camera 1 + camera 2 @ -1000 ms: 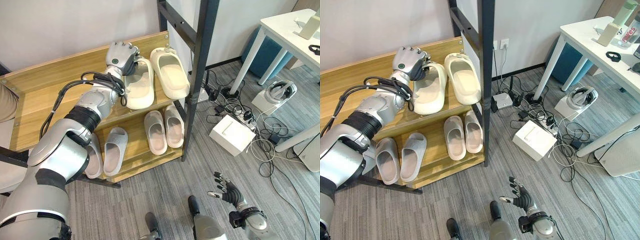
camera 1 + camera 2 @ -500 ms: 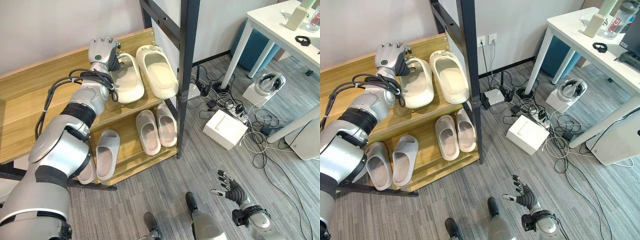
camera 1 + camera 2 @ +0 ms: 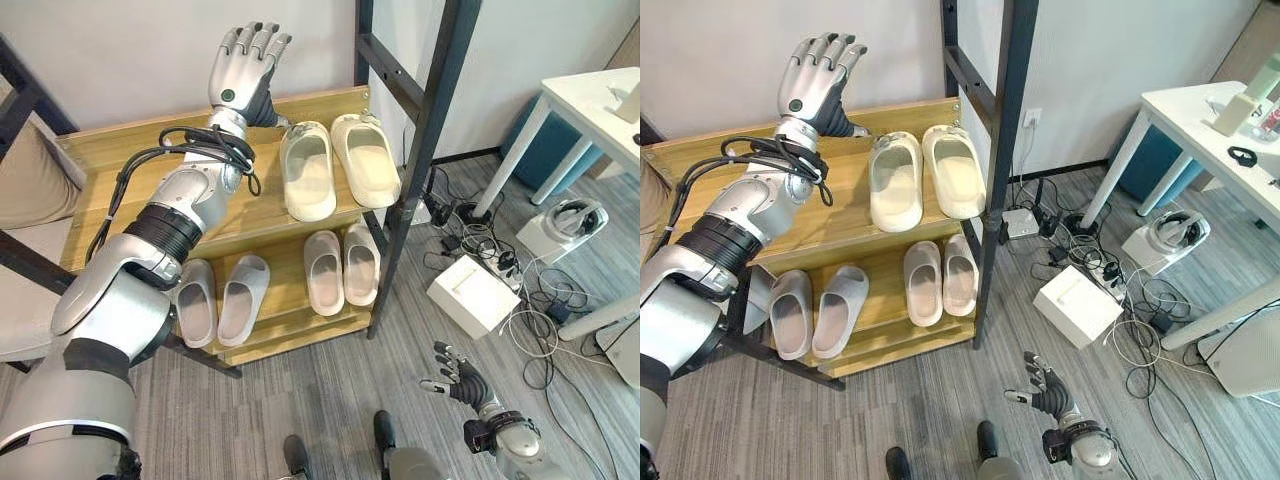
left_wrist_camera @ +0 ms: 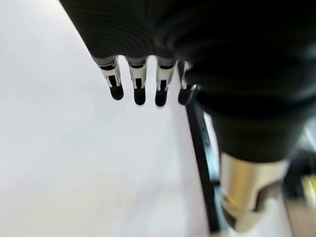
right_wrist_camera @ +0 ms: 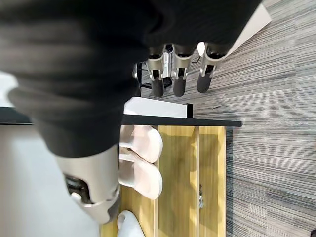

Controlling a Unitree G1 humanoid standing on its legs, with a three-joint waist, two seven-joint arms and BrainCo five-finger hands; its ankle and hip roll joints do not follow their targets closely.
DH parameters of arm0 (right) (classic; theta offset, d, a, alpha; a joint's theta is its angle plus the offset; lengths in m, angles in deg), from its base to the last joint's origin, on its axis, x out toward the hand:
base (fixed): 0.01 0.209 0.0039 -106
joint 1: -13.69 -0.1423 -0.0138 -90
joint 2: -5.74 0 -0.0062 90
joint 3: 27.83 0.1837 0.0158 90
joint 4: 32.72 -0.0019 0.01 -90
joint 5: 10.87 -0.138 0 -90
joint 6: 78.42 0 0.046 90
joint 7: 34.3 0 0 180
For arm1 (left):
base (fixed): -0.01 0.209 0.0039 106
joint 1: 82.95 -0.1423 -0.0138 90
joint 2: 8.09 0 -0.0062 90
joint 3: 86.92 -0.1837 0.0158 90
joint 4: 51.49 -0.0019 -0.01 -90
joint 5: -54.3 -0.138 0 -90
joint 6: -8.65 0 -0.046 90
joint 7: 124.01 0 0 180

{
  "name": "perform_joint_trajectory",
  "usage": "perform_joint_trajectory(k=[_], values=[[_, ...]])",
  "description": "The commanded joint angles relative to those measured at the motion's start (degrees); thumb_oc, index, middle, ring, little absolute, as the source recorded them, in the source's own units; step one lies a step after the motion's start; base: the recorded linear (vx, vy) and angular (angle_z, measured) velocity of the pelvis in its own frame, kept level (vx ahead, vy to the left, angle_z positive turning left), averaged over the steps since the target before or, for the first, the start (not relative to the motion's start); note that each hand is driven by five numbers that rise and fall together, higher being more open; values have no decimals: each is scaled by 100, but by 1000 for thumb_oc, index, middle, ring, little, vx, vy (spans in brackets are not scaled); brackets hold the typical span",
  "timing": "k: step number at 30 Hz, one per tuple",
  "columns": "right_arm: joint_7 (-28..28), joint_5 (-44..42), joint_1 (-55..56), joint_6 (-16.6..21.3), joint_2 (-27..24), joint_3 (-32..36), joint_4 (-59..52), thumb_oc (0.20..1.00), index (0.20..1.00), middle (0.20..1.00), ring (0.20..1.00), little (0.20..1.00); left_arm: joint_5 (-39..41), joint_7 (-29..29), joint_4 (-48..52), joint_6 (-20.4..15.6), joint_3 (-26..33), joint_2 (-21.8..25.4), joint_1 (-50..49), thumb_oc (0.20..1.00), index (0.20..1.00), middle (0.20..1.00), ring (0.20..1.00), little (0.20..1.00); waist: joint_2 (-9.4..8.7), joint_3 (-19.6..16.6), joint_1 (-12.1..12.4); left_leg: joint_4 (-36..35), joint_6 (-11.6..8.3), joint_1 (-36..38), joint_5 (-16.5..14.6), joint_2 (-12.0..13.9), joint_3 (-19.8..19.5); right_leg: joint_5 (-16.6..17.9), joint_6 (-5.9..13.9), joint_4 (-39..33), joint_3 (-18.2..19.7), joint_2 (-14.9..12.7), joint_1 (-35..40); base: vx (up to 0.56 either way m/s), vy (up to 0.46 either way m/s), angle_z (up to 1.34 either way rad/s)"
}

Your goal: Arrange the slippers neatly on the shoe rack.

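A pair of cream slippers, one (image 3: 307,172) beside the other (image 3: 367,158), lies side by side on the top shelf of the wooden shoe rack (image 3: 100,155). My left hand (image 3: 245,65) is raised above the shelf's back edge, left of the pair, open with straight fingers (image 4: 138,84) and touching nothing. The lower shelf holds a pink pair (image 3: 340,268) on the right and a grey pair (image 3: 220,300) on the left. My right hand (image 3: 462,380) hangs low over the floor, open and holding nothing, and past its fingers (image 5: 173,74) the pink slippers (image 5: 143,143) show.
A black post (image 3: 420,150) of the rack stands just right of the cream pair. On the floor to the right lie a white box (image 3: 470,295), tangled cables and a headset (image 3: 570,220). A white table (image 3: 600,100) stands far right, a beige cushion (image 3: 35,185) at the left.
My left hand has come off the left cream slipper and risen above the shelf with its fingers straightened. The camera has shifted; the right hand stays low.
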Motion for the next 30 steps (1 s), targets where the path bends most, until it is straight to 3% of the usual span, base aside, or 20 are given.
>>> perform_joint_trajectory(k=[1, 3, 4, 5, 6, 7, 17, 21, 25, 27, 28, 30], values=[[12, 57, 29, 141, 13, 157, -121, 1000, 1000, 1000, 1000, 1000, 477, -143, -25, -271, 661, -41, -9, 1000, 1000, 1000, 1000, 1000, 17, -1, 107, 2, -385, 393, -313, 337, -49, -403, 729, -28, -171, -397, 217, 2, 26, 29], [27, 184, 12, -37, 111, 231, -10, 1000, 1000, 1000, 1000, 1000, 2946, 504, 500, -1121, 1306, -606, -990, 1000, 1000, 1000, 1000, 1000, 23, -36, 212, 2, -376, 444, -319, 314, -109, -422, 709, -28, -253, -418, 325, 14, 43, 20], [28, 205, -3, -63, 124, 213, -19, 1000, 1000, 1000, 1000, 1000, 3586, 622, 469, -1230, 1364, -705, -1079, 1000, 1000, 1000, 1000, 1000, 29, -60, 218, 2, -369, 419, -293, 306, -112, -401, 701, -28, -256, -424, 311, 9, 27, 16], [28, 205, -1, -64, 122, 211, -20, 1000, 1000, 1000, 1000, 1000, 3604, 632, 466, -1235, 1366, -698, -1081, 1000, 1000, 1000, 1000, 1000, 31, -63, 215, 2, -369, 418, -295, 306, -112, -403, 701, -28, -257, -424, 311, 11, 25, 25], [18, 252, -12, -121, 154, 206, -60, 1000, 1000, 1000, 1000, 1000, 4835, 995, 342, -1343, 1249, -850, -1244, 1000, 1000, 1000, 1000, 1000, 54, -75, 235, 2, -353, 429, -285, 296, -135, -391, 702, -28, -285, -438, 338, 14, 26, 20], [5, 269, -26, -157, 149, 208, -81, 1000, 1000, 1000, 1000, 1000, 5357, 1238, 285, -1347, 1123, -875, -1319, 1000, 1000, 1000, 1000, 1000, 62, -73, 237, 2, -344, 436, -283, 290, -142, -384, 703, -28, -287, -442, 341, 15, 30, 5], [-251, 288, 167, -375, -147, -7, -316, 1000, 1000, 1000, 1000, 1000, 8171, 2409, 604, -924, 48, -500, -1846, 1000, 1000, 1000, 1000, 1000, 149, -106, 131, 2, -361, 509, -260, 312, -60, -372, 720, -28, -176, -431, 341, 4, 4, -4], [-306, 245, 172, -409, -231, -123, -330, 1000, 1000, 1000, 1000, 1000, 8489, 2427, 467, -842, -153, -523, -1728, 1000, 1000, 1000, 1000, 1000, 170, -127, 83, 2, -373, 520, -254, 315, -42, -370, 726, -28, -153, -426, 329, 0, 0, 0], [-323, 181, 123, -449, -288, -304, -346, 1000, 1000, 1000, 1000, 1000, 8917, 1989, 273, -986, 178, -1095, -1714, 1000, 1000, 1000, 1000, 1000, 187, -141, 38, 2, -375, 511, -245, 308, -40, -373, 718, -28, -148, -426, 311, 0, 0, 0], [-328, 272, 173, -407, -207, -215, -307, 1000, 1000, 1000, 1000, 1000, 7749, 1375, 387, -1255, 830, -1382, -1775, 1000, 1000, 1000, 1000, 1000, 159, -142, 105, 2, -357, 498, -247, 303, -80, -399, 701, -28, -204, -432, 334, 0, 0, 0], [-273, 348, 79, -347, -67, -184, -206, 1000, 1000, 1000, 1000, 1000, 6701, 777, 701, -1458, 1271, -1679, -1877, 1000, 1000, 1000, 1000, 1000, 125, -121, 151, 2, -351, 485, -246, 299, -125, -421, 676, -28, -243, -431, 350, 0, 0, 0], [-205, 355, -10, -231, 15, -135, -139, 1000, 1000, 1000, 1000, 1000, 5799, 456, 1687, -1820, 1752, -1780, -2195, 1000, 1000, 1000, 1000, 1000, 73, -107, 184, 2, -363, 468, -255, 308, -152, -445, 659, -28, -264, -421, 362, -2, -17, 8]])
